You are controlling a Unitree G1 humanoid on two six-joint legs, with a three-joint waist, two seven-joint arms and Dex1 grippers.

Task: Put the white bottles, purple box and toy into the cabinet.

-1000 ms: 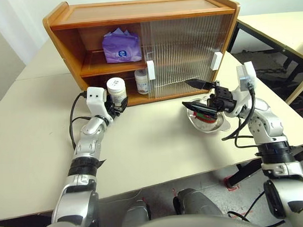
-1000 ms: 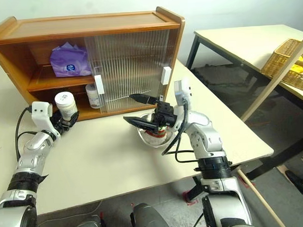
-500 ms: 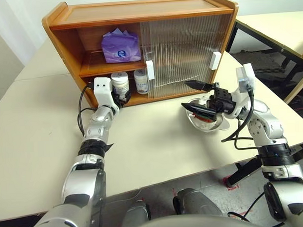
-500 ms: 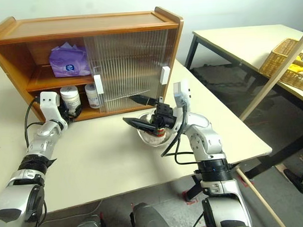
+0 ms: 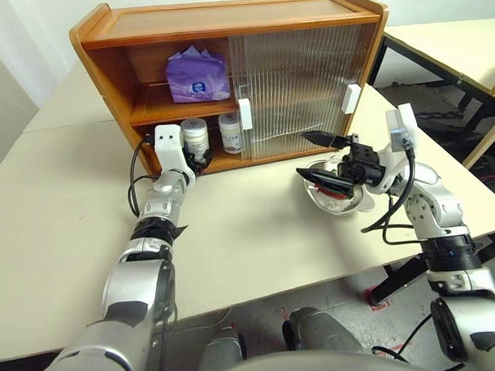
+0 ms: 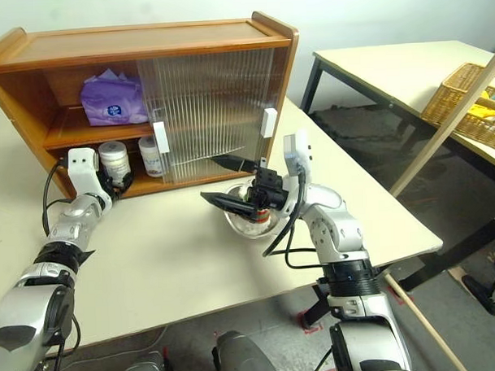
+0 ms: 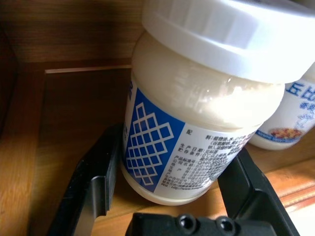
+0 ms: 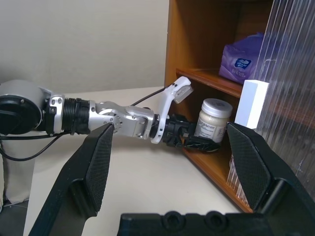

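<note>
A white bottle [image 7: 197,108] is held between the left gripper's [image 5: 199,159] two black fingers [image 7: 93,182], which are closed on its lower body w/ one at each side. Bottle is upright, white screw cap on top, cream-white plastic, label w/ a blue lattice panel and small black print. Its base sits at the front of the lower shelf of the cabinet [image 5: 226,23], in the open left bay.

A second white bottle [image 5: 230,132] w/ blue lettering stands just beside the held one, on the side toward the sliding door, further back on the same shelf. The two look close but contact can't be told. On the other side of the jaws bare shelf runs to the cabinet's left wall, so room is free there. Shelf's front lip lies right under the fingers.

On the upper shelf, above the jaws, the purple box [image 5: 197,77] is seen, crinkly lavender wrap w/ a round blue-and-white logo. The ribbed translucent door [image 5: 297,86] covers the right half of the cabinet. Its white handle [image 5: 246,115] stands just past the second bottle.

The right gripper [image 5: 319,154] hangs well apart, in front of the closed door, jaws spread wide and nothing between them. Below it a steel bowl [image 5: 337,200] rests on the table [image 5: 61,216], w/ sth red and white in it, partly hidden by the gripper. Table between the two grippers is bare.
</note>
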